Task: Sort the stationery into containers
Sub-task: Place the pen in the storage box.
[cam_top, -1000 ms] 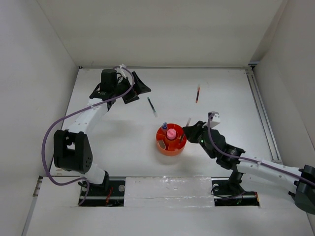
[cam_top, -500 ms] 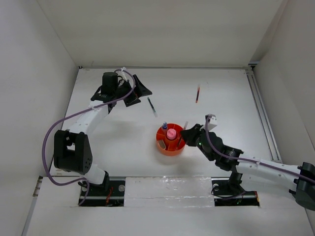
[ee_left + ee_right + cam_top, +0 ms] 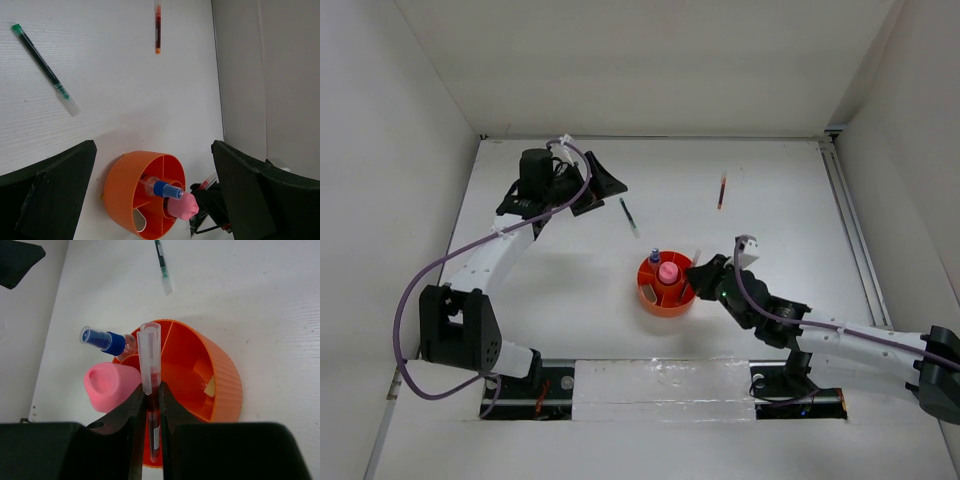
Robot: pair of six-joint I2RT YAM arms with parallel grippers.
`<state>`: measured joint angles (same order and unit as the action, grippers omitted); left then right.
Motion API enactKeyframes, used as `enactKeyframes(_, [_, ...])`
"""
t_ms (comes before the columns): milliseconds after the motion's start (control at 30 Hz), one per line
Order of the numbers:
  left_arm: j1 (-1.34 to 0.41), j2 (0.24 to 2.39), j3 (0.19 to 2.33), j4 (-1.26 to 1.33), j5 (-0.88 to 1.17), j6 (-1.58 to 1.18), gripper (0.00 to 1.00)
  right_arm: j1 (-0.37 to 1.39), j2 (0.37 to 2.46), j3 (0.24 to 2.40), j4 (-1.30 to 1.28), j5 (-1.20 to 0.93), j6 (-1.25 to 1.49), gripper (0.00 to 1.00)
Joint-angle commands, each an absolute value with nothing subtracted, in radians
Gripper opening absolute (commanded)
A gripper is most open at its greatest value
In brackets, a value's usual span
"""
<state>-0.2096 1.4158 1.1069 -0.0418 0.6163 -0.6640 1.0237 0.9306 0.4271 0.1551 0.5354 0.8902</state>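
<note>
The round orange organiser tray [image 3: 651,297] stands mid-table, holding the pink tube [image 3: 668,271] in its central cup and the clear bottle with blue cap [image 3: 654,256] beside it. A tan eraser [image 3: 210,385] lies in one compartment. My right gripper [image 3: 701,274] is shut on a red pen [image 3: 150,371], upright over the tray's right rim. A second red pen [image 3: 721,190] lies at the far right. A dark pen [image 3: 629,216] lies near my left gripper [image 3: 598,186], which is open and empty above the table. The tray also shows in the left wrist view [image 3: 121,187].
White walls close in the table on three sides. A metal rail [image 3: 854,235] runs along the right edge. The dark pen [image 3: 46,70] and the loose red pen [image 3: 158,28] lie on bare table in the left wrist view.
My right gripper has shifted slightly with the red pen, still at the tray's right rim. My left arm has shifted slightly.
</note>
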Motion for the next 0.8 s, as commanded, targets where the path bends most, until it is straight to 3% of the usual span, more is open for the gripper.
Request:
enactKeyframes(0, [-0.213, 1.367, 1.091, -0.012, 0.624, -0.663, 1.0, 1.037, 0.928, 0.445, 0.15, 0.558, 0.904, 0.18])
enactKeyframes(267, [-0.222, 1.358, 1.081, -0.012, 0.615, -0.663, 1.0, 1.046, 0.917, 0.445, 0.15, 0.568, 0.904, 0.33])
enactKeyframes(333, [-0.222, 1.358, 1.081, -0.012, 0.615, -0.663, 1.0, 1.046, 0.908, 0.445, 0.15, 0.568, 0.904, 0.44])
enactKeyframes(600, [-0.222, 1.348, 1.091, -0.021, 0.606, -0.663, 1.0, 1.057, 0.81, 0.465, 0.077, 0.638, 0.905, 0.54])
enactKeyframes(733, [-0.222, 1.348, 1.1, -0.046, 0.563, -0.653, 1.0, 1.057, 0.715, 0.509, 0.035, 0.739, 0.867, 0.66])
enactKeyframes(767, [-0.222, 1.348, 1.109, -0.057, 0.552, -0.653, 1.0, 1.057, 0.715, 0.52, 0.023, 0.758, 0.833, 0.73])
